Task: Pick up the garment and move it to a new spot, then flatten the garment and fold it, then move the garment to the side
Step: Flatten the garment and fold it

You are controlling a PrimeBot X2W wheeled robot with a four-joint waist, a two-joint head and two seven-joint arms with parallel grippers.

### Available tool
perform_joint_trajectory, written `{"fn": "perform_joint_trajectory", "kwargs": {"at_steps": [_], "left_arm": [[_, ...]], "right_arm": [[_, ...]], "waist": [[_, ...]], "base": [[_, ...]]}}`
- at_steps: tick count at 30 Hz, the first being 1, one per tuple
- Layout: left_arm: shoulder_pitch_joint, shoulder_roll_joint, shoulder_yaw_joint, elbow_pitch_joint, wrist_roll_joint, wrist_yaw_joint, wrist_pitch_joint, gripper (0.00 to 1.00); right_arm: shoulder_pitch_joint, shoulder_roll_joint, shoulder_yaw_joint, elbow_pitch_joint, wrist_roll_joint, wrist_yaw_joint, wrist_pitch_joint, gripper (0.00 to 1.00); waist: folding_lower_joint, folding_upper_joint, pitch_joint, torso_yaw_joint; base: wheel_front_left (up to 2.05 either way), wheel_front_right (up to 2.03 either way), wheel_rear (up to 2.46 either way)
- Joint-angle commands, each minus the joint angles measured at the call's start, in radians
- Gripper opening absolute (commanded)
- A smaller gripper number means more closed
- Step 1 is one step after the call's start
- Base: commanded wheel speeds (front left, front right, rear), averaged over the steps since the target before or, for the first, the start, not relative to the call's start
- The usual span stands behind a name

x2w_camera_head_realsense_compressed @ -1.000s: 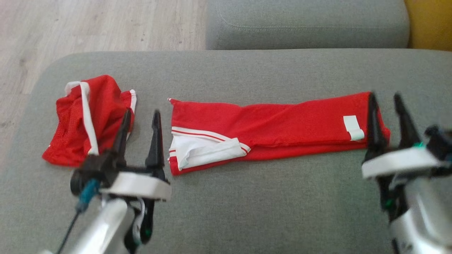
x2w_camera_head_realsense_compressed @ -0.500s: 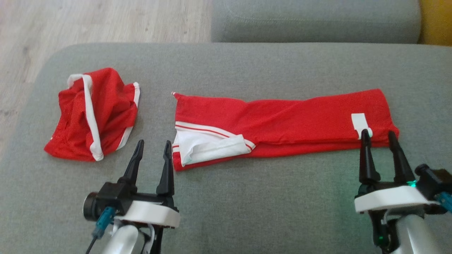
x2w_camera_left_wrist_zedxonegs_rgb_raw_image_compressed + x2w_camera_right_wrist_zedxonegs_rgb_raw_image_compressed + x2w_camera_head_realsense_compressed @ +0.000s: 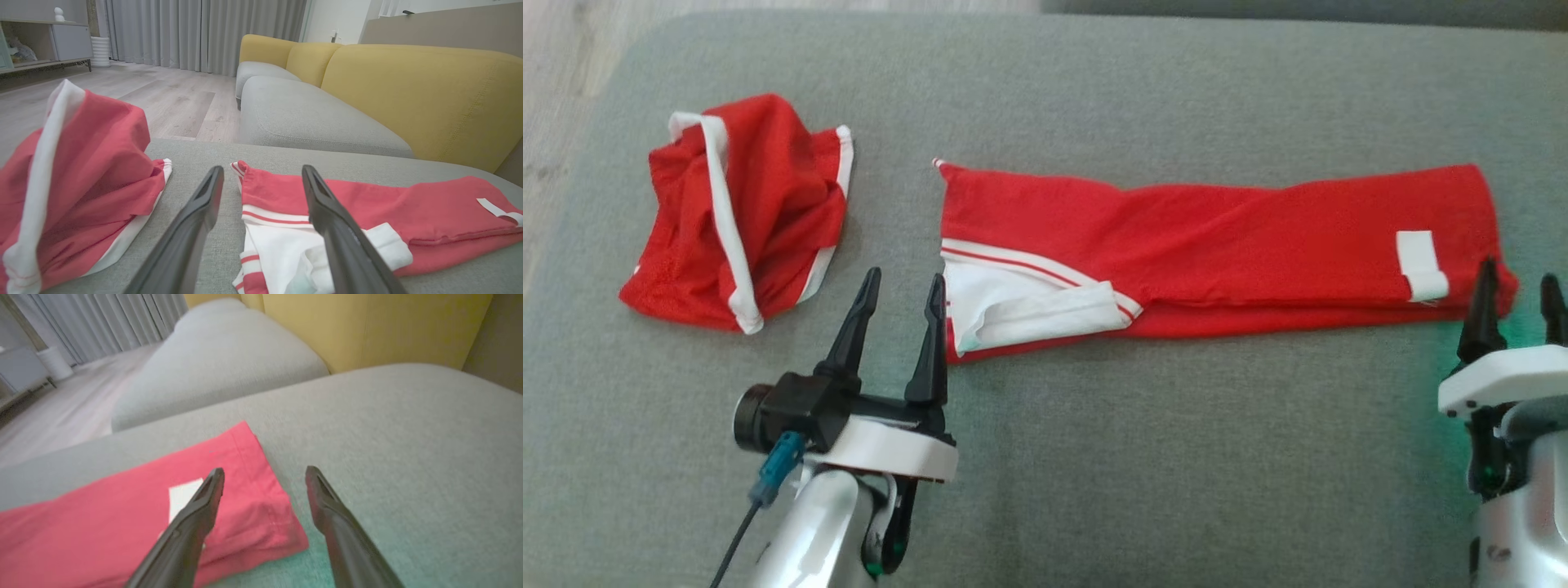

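- Garment point(image 3: 1217, 245): long red strip, folded, lying flat on grey cushion point(image 3: 1094, 457), running from centre to right edge of head view.
- Its left end shows a white part w/ red stripes point(image 3: 1021, 306); a white tag point(image 3: 1421, 265) sits near its right end.
- Left jaws: apart, empty, at lower left of head view. Fingers point(image 3: 854, 335) point up-frame at garment's lower left corner.
- One tip is just beside the white part, the other over bare cushion. Can't tell if they touch the fabric.
- Left wrist view: right-hand finger point(image 3: 339, 228) crosses garment's point(image 3: 408, 212) white end; the other finger lies over the gap betw. the two cloths.
- Right jaws: apart, empty, at right edge of head view. Fingers point(image 3: 1482, 310) are at garment's lower right corner, just right of the tag.
- Right wrist view: left-hand finger point(image 3: 196, 522) is over garment's point(image 3: 102, 522) end by the tag point(image 3: 184, 496); the other is over bare cushion point(image 3: 408, 457). View is blurred, so contact is unclear.
- Crumpled red cloth w/ white trim point(image 3: 739, 212) sits at upper left of head view, apart from garment; it is bunched high at left of left wrist view point(image 3: 90, 171).
- Background in left wrist view: yellow sofa back point(image 3: 408, 90), wood floor point(image 3: 163, 94), grey curtains point(image 3: 184, 32).
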Motion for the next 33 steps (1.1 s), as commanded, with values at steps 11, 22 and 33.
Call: {"fn": "perform_joint_trajectory", "kwargs": {"at_steps": [11,22,33], "left_arm": [[-0.049,-0.017,0.066,-0.004,0.046,-0.032,-0.009,1.00],[-0.037,-0.021,0.087,0.003,0.061,-0.041,-0.009,1.00],[-0.015,-0.023,0.096,-0.001,0.065,-0.041,-0.009,1.00]], "right_arm": [[-0.132,-0.004,-0.084,0.202,-0.111,-0.001,0.017,0.00],[-0.135,-0.026,-0.176,0.183,-0.173,-0.001,-0.015,0.00],[-0.133,-0.068,-0.201,0.065,-0.167,-0.001,0.043,0.00]], "waist": [[-0.0002,0.0000,0.030,0.017],[-0.0002,0.0000,-0.019,-0.015],[-0.0002,0.0000,-0.085,-0.038]], "base": [[0.00,0.00,0.00],[0.00,0.00,0.00],[0.00,0.00,0.00]]}}
